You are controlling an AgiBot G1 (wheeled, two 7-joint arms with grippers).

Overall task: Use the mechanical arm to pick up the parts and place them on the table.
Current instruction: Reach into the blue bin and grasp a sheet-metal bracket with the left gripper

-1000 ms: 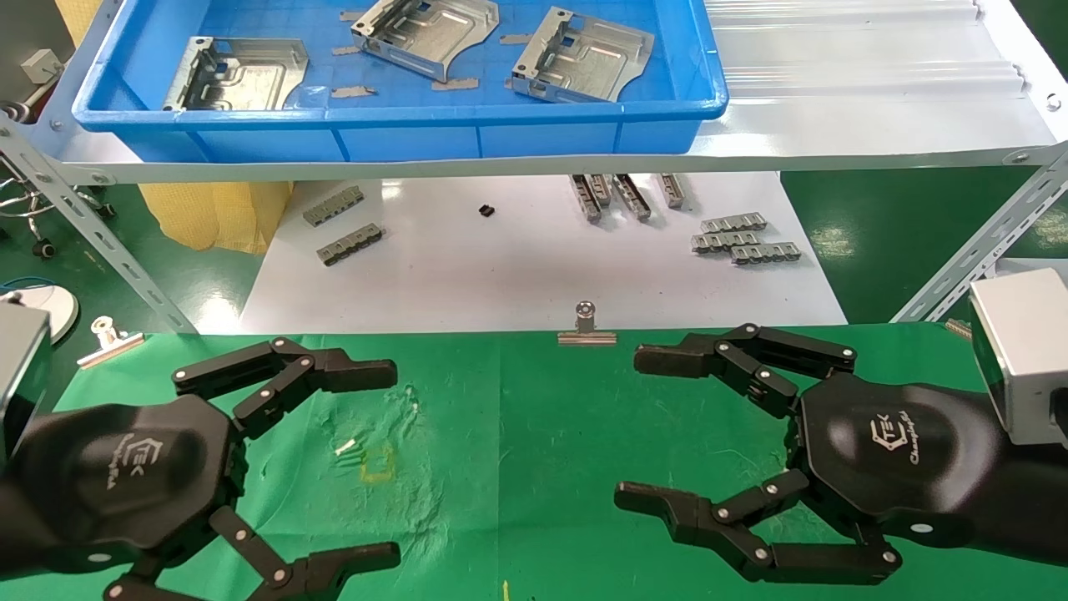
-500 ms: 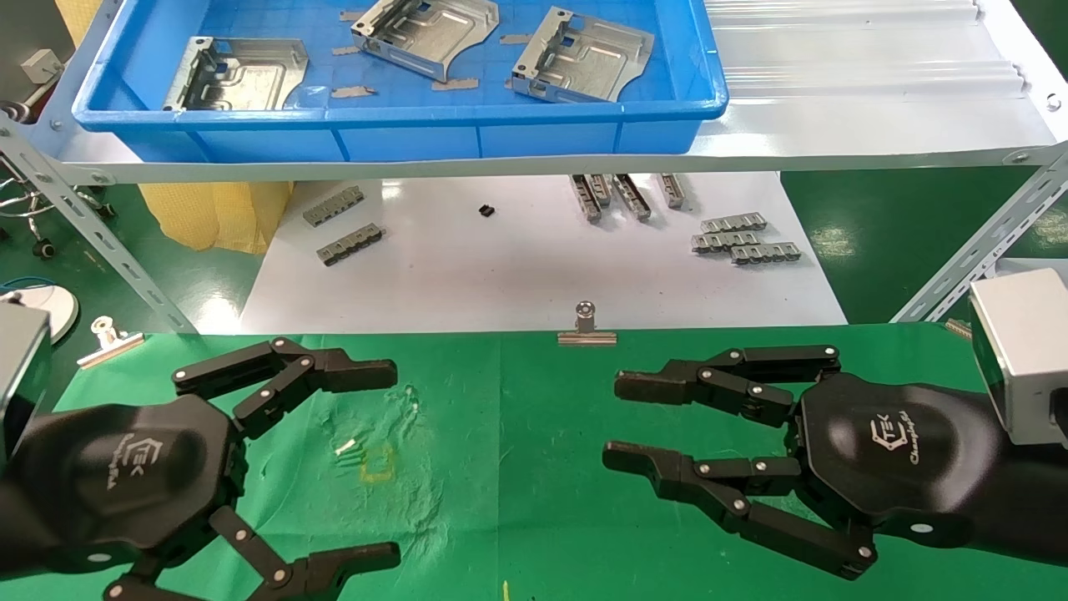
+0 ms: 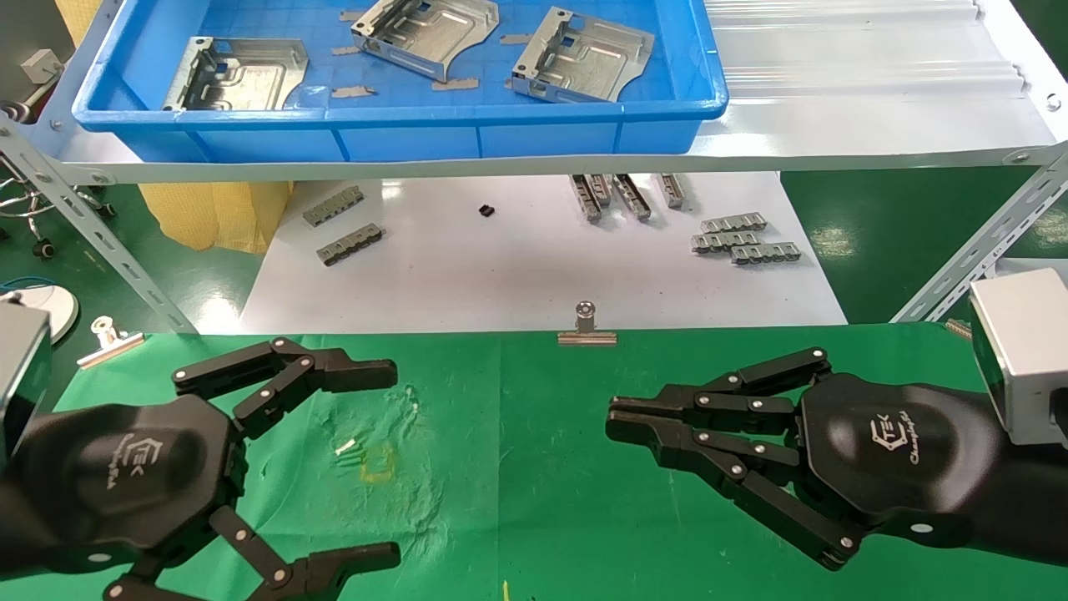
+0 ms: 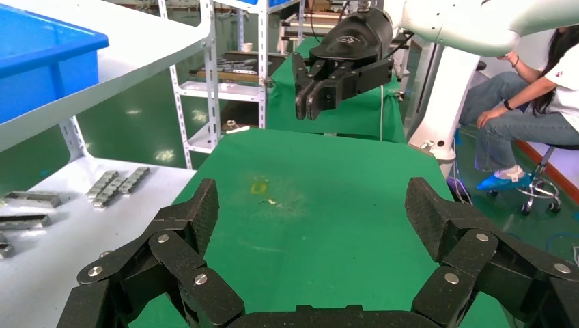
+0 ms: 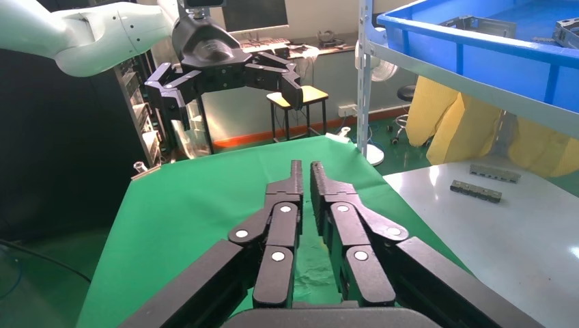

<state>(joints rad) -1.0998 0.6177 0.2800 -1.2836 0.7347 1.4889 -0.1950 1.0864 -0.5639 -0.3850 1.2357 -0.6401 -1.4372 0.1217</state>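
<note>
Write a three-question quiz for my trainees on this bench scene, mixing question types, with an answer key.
1. True or false: the right claw is shut on a part.
2. How many parts lie in the blue tray? A) two B) three C) five
3. Fill in: the left claw hovers open over the ____ table.

Key:
1. False; its fingers are closed together on nothing.
2. B: left part, middle part, right part.
3. Green.

Both mechanical arms, left (image 3: pixel 371 463) and right (image 3: pixel 622 417), are matte black, with a hexagonal palm bearing a white "TEK" logo. Their jointed fingers (image 3: pixel 734 402) show silver rivet-like screws. Boxy silver-grey wrists (image 3: pixel 1022 355) lead to glossy white arm shells (image 4: pixel 471 24).
</note>
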